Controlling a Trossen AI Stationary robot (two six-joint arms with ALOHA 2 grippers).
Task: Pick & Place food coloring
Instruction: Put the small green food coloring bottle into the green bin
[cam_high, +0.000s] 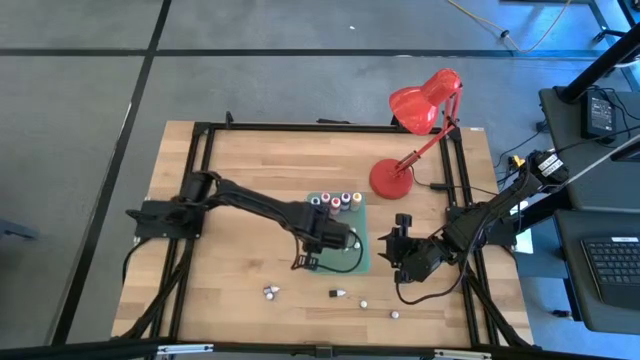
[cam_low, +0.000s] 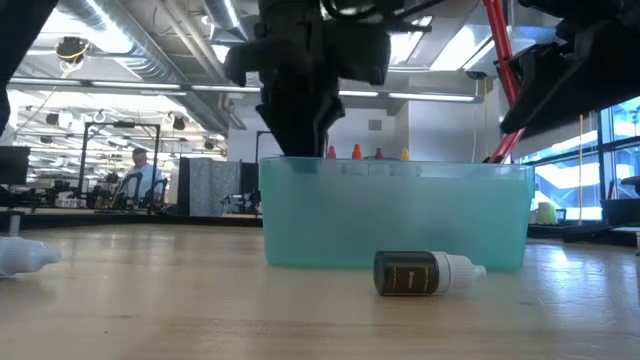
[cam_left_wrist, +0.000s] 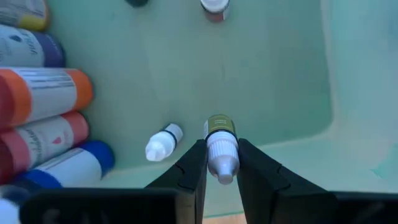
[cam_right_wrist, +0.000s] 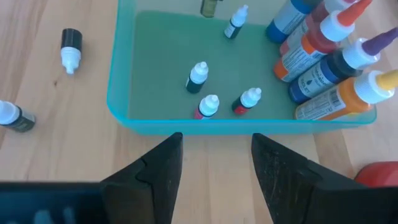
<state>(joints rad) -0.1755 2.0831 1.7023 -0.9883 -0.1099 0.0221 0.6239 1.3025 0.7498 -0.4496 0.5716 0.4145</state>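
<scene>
A teal bin (cam_high: 362, 262) stands mid-table. It holds tall bottles (cam_right_wrist: 323, 68) at its far side and small food coloring bottles (cam_right_wrist: 199, 78) upright on its floor. My left gripper (cam_left_wrist: 221, 163) hangs over the bin's left part (cam_high: 316, 245), shut on a small olive bottle with a white cap (cam_left_wrist: 221, 134). To the right of the bin, my right gripper (cam_right_wrist: 216, 155) is open and empty, facing the bin's wall. More small bottles lie on the wood (cam_high: 338, 294), one dark bottle on its side before the bin (cam_low: 425, 272). My left gripper pinches the olive bottle by its white cap end (cam_left_wrist: 222, 158) between its two fingers. The fingers come from above, pointing steeply down. The bottle's body points down into the bin. I cannot tell whether it touches the bin's floor.
A red desk lamp (cam_high: 420, 120) stands at the back right, its base (cam_high: 392, 178) close to the bin. A black frame (cam_high: 205, 200) runs round the table. Loose small bottles lie near the front edge (cam_high: 270, 292), (cam_high: 395, 313). A person shows far off in the room (cam_low: 140, 170).
</scene>
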